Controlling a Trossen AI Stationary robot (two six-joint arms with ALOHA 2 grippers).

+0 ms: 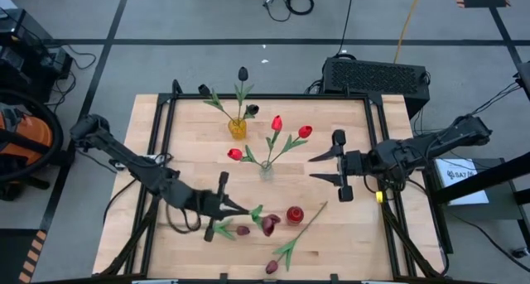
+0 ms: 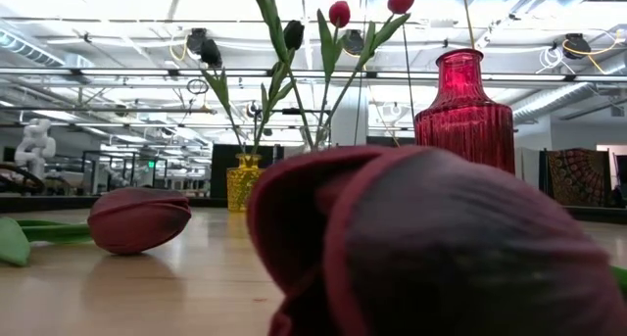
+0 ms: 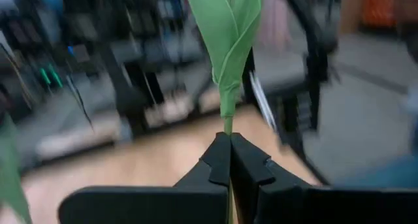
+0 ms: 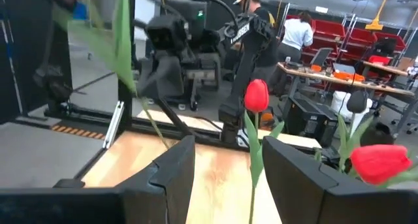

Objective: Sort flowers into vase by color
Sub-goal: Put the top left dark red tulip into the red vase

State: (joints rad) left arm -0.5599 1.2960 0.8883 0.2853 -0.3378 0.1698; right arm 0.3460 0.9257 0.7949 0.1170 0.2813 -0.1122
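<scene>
My left gripper (image 1: pixel 238 208) sits near the table's near edge, shut on a tulip's green stem (image 3: pixel 227 127). That tulip's leaf (image 1: pixel 257 211) and maroon head (image 1: pixel 270 226) lie just beyond the fingers, beside the red vase (image 1: pixel 295 214). A loose tulip's head fills much of the low view (image 2: pixel 441 248). My right gripper (image 1: pixel 319 168) is open and empty, right of the clear vase (image 1: pixel 266 170), which holds three red tulips (image 1: pixel 277 123). A yellow vase (image 1: pixel 238 128) holds dark tulips (image 1: pixel 243 73). Two loose maroon tulips (image 1: pixel 243 230) (image 1: pixel 272 267) lie flat on the table. My left gripper pinches the tulip's thin green stem (image 3: pixel 227 127) between its two fingertips (image 3: pixel 219 160), just below where the long leaf (image 3: pixel 228 34) begins. The fingers come in about level from the table's left. Leaf and head reach on past the fingertips toward the right.
The red vase (image 2: pixel 463 111) stands just right of the held tulip. A loose maroon head (image 2: pixel 137 218) lies left of it near the front edge. A long stem (image 1: pixel 308 222) slants past the red vase. Black frame rails (image 1: pixel 161 143) run along both table sides. People work beyond the table (image 4: pixel 297 34).
</scene>
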